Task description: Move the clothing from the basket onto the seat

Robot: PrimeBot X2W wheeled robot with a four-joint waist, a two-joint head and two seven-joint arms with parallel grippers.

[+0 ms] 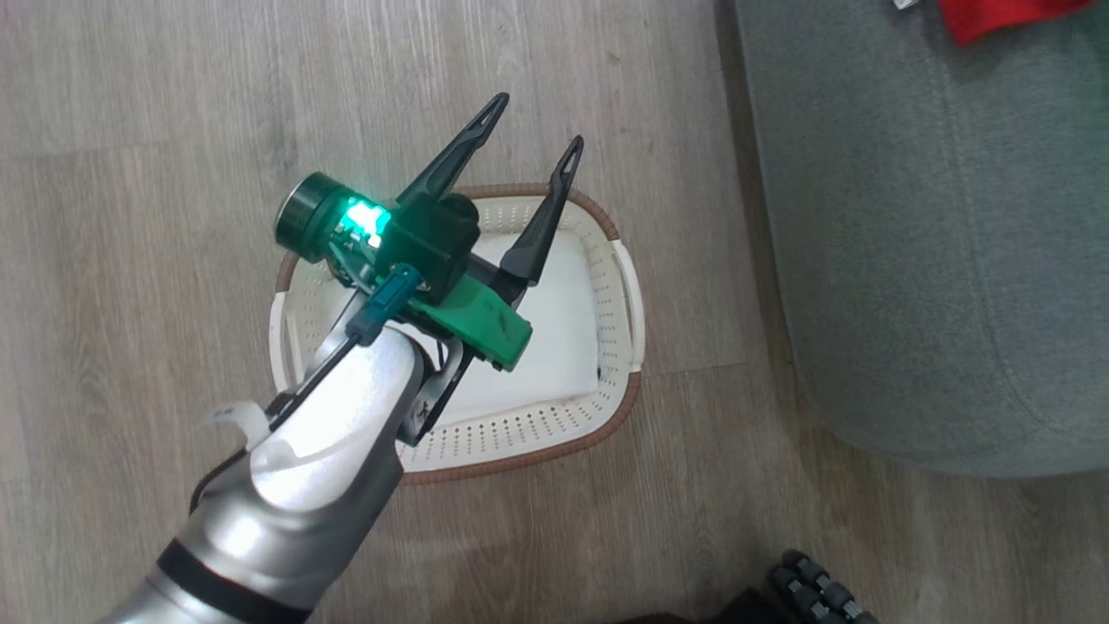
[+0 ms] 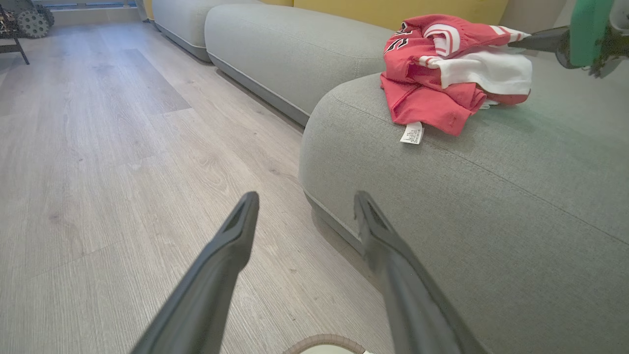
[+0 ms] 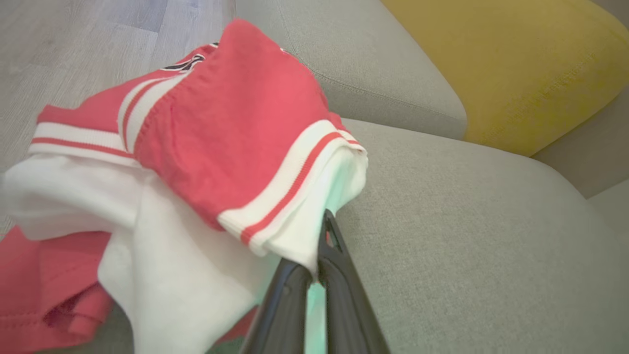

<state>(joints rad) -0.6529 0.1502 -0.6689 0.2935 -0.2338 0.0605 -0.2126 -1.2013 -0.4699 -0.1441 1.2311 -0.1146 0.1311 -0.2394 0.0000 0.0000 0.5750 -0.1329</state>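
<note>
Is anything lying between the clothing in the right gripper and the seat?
Nothing visible does. The clothing already rests in a heap directly on the seat, with bare fabric around it. The right gripper is shut on its white edge.

**A:** Head view, soft even light and a daylight feel. No hard shadows on the floor [image 1: 130, 260], just a dim band under the seat [image 1: 910, 260] edge.

**B:** A green lamp glows on the left gripper [image 1: 535, 121] wrist, and there's white glare off the silver forearm [image 1: 312, 442]!

**A:** The basket [image 1: 554, 425] bottom is nearly washed out.

**B:** Left wrist view, the boards bow with wide-angle stretch. The fingers [image 2: 211, 280] blur toward the bottom.

**A:** A green tint spills on the seat past the clothing [image 2: 442, 88].

**B:** Right wrist view, same green cast on the white cloth. The right gripper [image 3: 319, 246] is soft and out of focus.
</note>
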